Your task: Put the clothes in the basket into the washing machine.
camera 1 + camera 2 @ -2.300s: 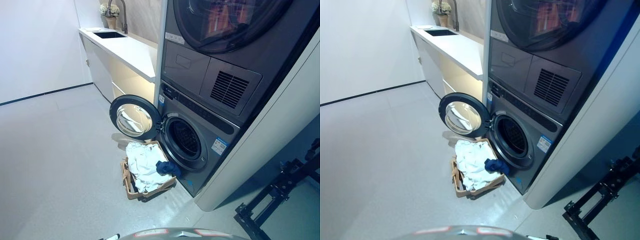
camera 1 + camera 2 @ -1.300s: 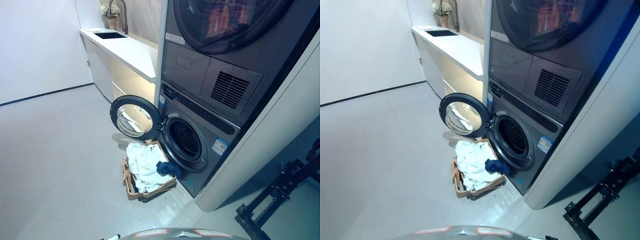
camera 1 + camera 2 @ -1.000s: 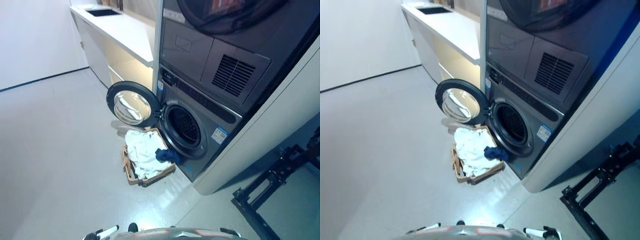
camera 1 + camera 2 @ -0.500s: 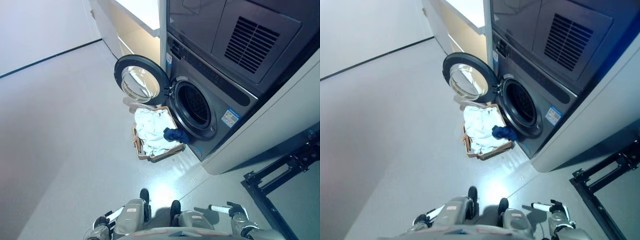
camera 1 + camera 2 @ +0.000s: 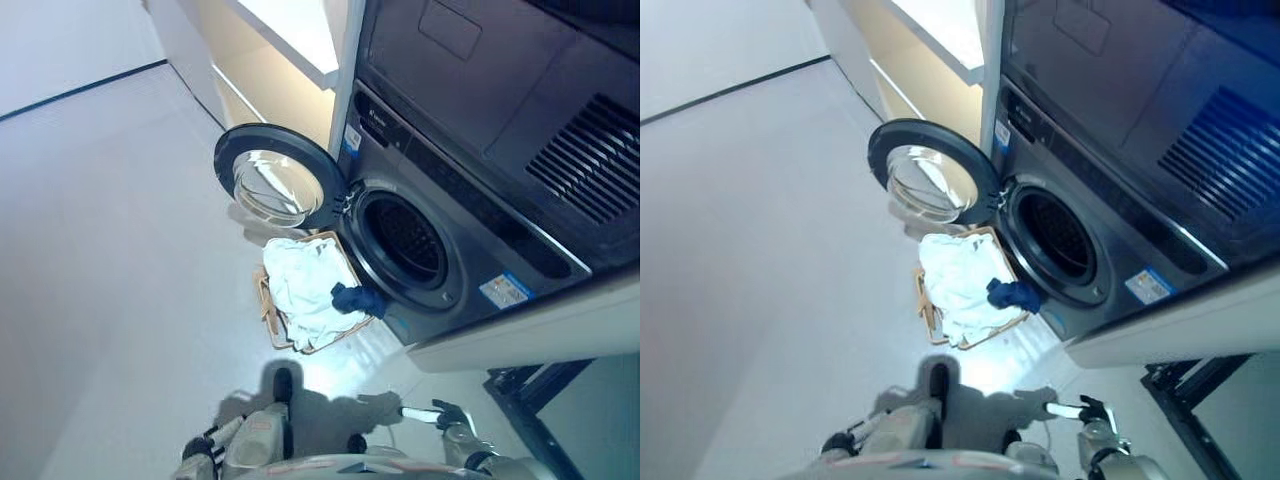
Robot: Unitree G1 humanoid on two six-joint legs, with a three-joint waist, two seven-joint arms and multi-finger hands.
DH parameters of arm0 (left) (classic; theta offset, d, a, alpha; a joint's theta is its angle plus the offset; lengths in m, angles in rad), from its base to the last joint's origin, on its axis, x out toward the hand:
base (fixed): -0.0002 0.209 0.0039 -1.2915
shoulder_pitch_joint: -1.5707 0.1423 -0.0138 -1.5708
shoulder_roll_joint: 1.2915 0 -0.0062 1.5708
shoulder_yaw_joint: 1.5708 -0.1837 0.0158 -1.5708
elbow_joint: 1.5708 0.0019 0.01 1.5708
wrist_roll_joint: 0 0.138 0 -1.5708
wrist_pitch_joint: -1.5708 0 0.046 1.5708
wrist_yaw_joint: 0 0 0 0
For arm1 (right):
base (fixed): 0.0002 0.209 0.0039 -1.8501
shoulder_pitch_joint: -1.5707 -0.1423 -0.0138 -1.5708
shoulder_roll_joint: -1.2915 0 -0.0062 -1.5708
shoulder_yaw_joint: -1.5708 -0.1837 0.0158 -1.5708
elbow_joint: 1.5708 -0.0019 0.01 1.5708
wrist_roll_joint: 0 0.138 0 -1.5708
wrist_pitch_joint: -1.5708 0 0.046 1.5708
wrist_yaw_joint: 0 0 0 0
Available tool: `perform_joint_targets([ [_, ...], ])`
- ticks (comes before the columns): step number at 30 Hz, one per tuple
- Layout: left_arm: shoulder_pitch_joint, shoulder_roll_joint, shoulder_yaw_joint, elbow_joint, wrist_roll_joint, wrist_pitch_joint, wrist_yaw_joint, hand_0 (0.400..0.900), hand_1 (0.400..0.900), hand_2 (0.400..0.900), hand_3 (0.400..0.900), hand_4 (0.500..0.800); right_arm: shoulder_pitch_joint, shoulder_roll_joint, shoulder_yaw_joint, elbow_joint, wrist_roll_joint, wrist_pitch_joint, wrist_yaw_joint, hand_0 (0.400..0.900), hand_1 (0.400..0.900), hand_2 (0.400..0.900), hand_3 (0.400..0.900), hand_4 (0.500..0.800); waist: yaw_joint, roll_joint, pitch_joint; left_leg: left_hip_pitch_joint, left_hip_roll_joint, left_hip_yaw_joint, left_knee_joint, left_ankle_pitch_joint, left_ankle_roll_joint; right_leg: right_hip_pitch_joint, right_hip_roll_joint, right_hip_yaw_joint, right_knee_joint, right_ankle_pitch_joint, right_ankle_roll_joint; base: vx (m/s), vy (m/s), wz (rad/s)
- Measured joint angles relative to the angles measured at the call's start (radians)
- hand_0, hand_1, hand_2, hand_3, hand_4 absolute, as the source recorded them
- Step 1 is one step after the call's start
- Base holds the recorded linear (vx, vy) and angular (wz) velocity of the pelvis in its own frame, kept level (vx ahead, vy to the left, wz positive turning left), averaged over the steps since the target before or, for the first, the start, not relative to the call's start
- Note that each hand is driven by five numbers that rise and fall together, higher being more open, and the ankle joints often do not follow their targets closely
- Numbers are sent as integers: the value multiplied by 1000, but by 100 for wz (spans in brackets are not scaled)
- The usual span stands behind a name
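Observation:
A tan woven basket (image 5: 266, 312) stands on the floor just in front of the washing machine (image 5: 470, 262). It holds a heap of white clothes (image 5: 298, 288). A dark blue garment (image 5: 358, 298) hangs over its right rim, toward the machine. The machine's round door (image 5: 274, 187) is swung open to the left and the dark drum opening (image 5: 408, 240) is bare. My left hand (image 5: 203, 446) and right hand (image 5: 437, 414) hang low at the bottom of the view, well short of the basket. Both are empty, with straight white-tipped fingers.
A dryer (image 5: 480, 90) is stacked on the washing machine. A white counter (image 5: 295, 30) with cabinets runs along the wall behind the open door. A black metal frame (image 5: 530, 390) stands on the floor at the lower right. Grey floor spreads to the left.
The camera has tilted down and come closer, so the basket and machine look larger. My hands have come into view at the bottom. The basket, clothes and door have not moved.

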Motion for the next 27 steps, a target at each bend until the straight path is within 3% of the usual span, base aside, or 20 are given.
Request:
perform_joint_targets([
  [4,-80,40,-30,-9,1,-4,0,900,900,900,900,800,-12,5,9,-43,18,-10,-3,900,900,900,900,800,-18,-11,-4,35,-18,-10,6,-41,40,-190,-47,4,441,-9,24,160,259,-2],
  [7,-102,53,-33,-9,1,-12,10,900,900,900,900,800,-40,5,35,-61,37,-17,-4,900,900,900,900,800,-25,12,9,75,-18,-8,7,-61,58,-239,-49,-2,481,-9,23,127,118,-5],
  [11,-109,58,-41,-16,0,-14,25,900,900,900,900,800,-76,4,81,-120,37,-23,-4,900,900,900,900,800,-26,38,37,87,-15,2,3,-68,65,-294,-7,6,305,-9,24,103,-12,15],
  [14,-92,56,-40,-14,0,-13,32,900,900,900,900,800,-73,6,106,-147,36,-28,-4,900,900,900,900,800,-25,35,47,97,-20,-3,-15,-60,58,-273,44,46,36,-4,26,105,-84,27],
  [16,-92,59,-37,-11,0,-13,34,900,900,900,900,800,-72,8,121,-161,36,-29,-5,900,900,900,900,800,-26,19,58,92,-25,-18,-18,-63,42,-254,58,92,-108,32,48,82,-155,35],
  [19,-76,68,-34,-12,-1,-14,35,900,900,900,900,800,-55,17,127,-184,32,-30,-6,900,900,900,900,800,-29,-28,76,84,-55,-64,-13,-59,22,-235,33,95,-157,81,15,64,-214,33],
  [20,-72,67,-34,-15,-2,-15,35,900,900,900,900,800,-56,18,128,-185,30,-29,-6,900,900,900,900,800,-26,-39,79,78,-59,-73,-11,-60,14,-235,28,94,-166,129,15,86,-247,30],
  [23,-54,58,-30,-21,-20,-18,35,900,900,900,900,800,-66,11,159,-225,3,-26,-9,900,900,900,900,800,-27,-38,84,53,-57,-100,-8,-59,-21,-248,36,84,-188,220,-17,77,-197,25],
  [27,-52,10,-29,-28,-36,-19,37,900,900,900,900,800,-142,-59,259,-316,-44,-27,-4,900,900,900,900,800,-31,19,117,-13,-30,-118,47,-80,-57,-245,61,50,-250,266,-40,2,-115,36],
])
